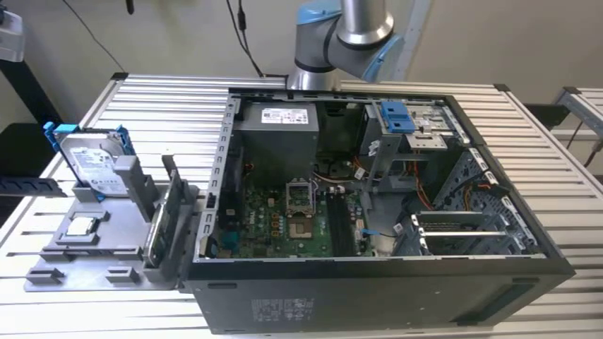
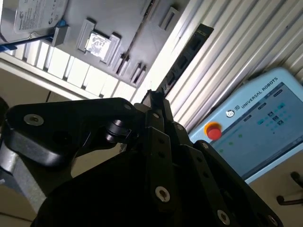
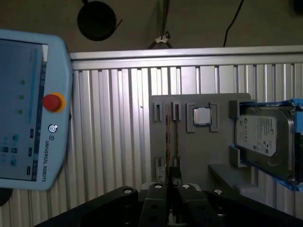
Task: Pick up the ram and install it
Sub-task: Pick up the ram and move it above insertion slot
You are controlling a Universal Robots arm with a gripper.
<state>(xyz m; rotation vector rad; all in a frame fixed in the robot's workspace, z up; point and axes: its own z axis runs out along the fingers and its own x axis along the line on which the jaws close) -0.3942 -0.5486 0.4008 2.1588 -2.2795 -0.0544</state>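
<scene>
gripper clenched | ram on edge in grey tray | hard drive white-labelled

— What sat on the slatted table?

— An open black computer case. It had a green motherboard on its floor, a grey power supply at the far wall and a blue bracket beside that.

— And next to the case?

— A grey tray, at the exterior view's left. A hard drive in a blue frame leaned at its far end, and a small square chip lay flat just beside it.

— Anything else?

— In the first wrist view a pale blue tablet with a red button lay apart from the tray.
</scene>
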